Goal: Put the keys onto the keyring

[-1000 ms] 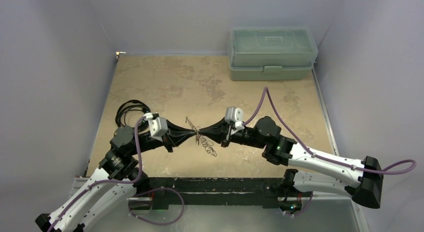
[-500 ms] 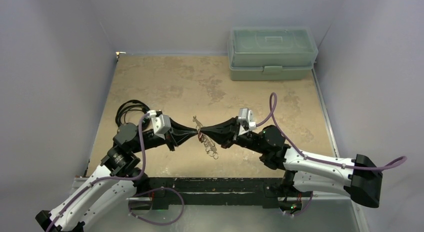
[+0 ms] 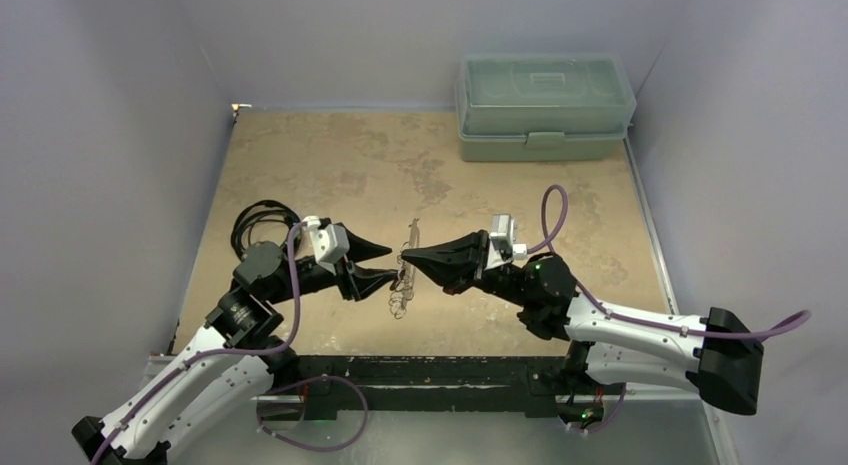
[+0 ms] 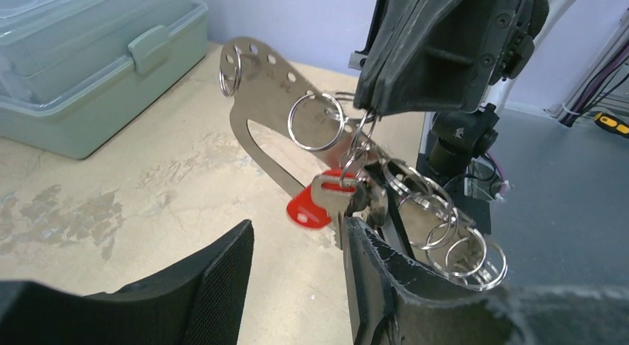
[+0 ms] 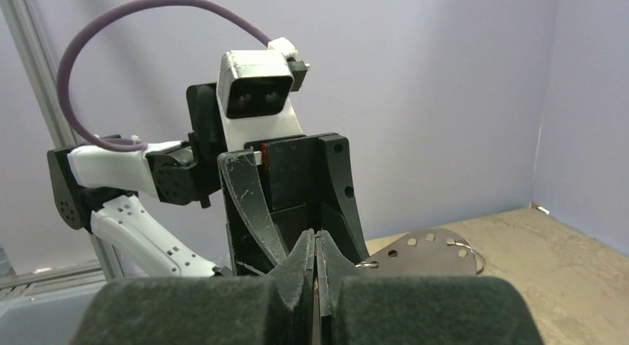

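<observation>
One pinched-shut right gripper (image 3: 406,253) holds the silver wire-ring keyring (image 4: 256,100) up so the tiny red-headed key (image 4: 315,208) dangles; left gripper (image 3: 390,263) gapes empty.

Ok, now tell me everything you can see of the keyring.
The keyring is a flat, pale silver metal plate with a long slot and a row of small holes along its edge. It carries a chain of thin wire split rings. It hangs tilted above the table, pinched at the rings by the shut right gripper. A red-headed key dangles among the rings. The chain trails past the open left gripper; contact is unclear.
</observation>
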{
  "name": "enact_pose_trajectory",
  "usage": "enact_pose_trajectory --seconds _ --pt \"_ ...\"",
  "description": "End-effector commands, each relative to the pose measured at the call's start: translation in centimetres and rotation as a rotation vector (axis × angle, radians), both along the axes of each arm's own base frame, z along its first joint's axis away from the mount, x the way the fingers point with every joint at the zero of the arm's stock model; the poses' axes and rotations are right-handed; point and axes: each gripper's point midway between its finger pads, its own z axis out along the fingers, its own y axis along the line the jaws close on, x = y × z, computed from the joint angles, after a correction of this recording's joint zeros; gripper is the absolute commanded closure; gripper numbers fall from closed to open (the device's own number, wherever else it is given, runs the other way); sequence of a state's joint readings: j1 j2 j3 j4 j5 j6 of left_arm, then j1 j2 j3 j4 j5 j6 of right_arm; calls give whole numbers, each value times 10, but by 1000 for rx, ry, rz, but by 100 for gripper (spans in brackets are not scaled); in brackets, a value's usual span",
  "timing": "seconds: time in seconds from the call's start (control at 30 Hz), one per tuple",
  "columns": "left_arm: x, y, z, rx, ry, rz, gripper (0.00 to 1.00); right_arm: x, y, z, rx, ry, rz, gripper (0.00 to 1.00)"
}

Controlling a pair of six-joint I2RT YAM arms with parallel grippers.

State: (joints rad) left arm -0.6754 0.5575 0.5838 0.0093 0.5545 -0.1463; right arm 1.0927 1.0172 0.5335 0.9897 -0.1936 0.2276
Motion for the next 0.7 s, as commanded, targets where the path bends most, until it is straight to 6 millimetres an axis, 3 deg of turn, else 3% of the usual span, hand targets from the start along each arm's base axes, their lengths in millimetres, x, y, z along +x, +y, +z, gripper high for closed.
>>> enact_pose_trajectory --seconds 0.0,0.2,0.37,0.47,0.67 --pt "0 8 25 -42 -59 42 53 -6 -14 26 98 -34 -3 100" --pt "-11 18 42 -71 -161 38 54 -10 -8 15 27 -44 23 100" --pt "-34 21 53 -134 -275 -41 56 -16 -3 13 6 -62 65 100" --pt "-45 21 56 -154 -296 -87 58 -18 0 13 7 -68 82 100" --pt "-46 15 51 -142 -275 -123 60 -19 4 15 9 -75 98 100"
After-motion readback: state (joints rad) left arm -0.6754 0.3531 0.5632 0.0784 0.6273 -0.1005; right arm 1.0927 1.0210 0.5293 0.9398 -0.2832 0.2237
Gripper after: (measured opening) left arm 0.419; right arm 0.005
